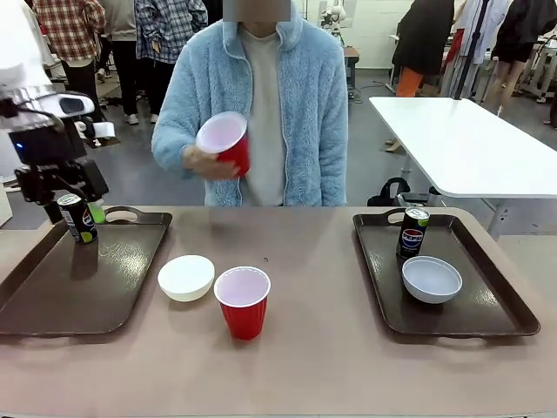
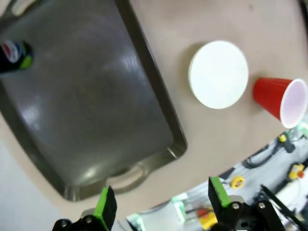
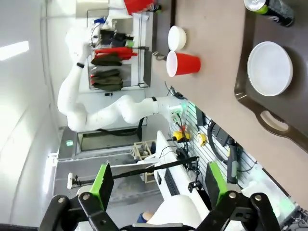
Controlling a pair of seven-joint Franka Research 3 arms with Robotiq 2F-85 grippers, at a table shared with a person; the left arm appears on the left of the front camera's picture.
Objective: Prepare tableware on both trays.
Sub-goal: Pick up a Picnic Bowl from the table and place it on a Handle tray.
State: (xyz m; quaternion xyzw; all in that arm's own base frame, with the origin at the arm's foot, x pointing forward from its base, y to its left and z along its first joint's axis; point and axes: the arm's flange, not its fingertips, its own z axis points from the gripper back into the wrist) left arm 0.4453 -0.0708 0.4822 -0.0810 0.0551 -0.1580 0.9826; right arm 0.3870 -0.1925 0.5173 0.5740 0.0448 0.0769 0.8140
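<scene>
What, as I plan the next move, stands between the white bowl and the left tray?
Nothing visible. The white bowl sits on bare table beside the left tray's right rim; the red cup stands on the bowl's other side, and the soda can stands at the tray's far edge.

Two brown trays (image 1: 52, 292) (image 1: 492, 305). Two black cans (image 1: 77, 218) (image 1: 412, 232). Two bowls (image 1: 185, 277) (image 1: 432, 279), one white, one grey. Two red cups (image 1: 243, 302) (image 1: 226, 142).

Left tray (image 1: 61, 287), near-left corner past the picture's edge; soda can (image 2: 14, 54), print blurry.
</scene>
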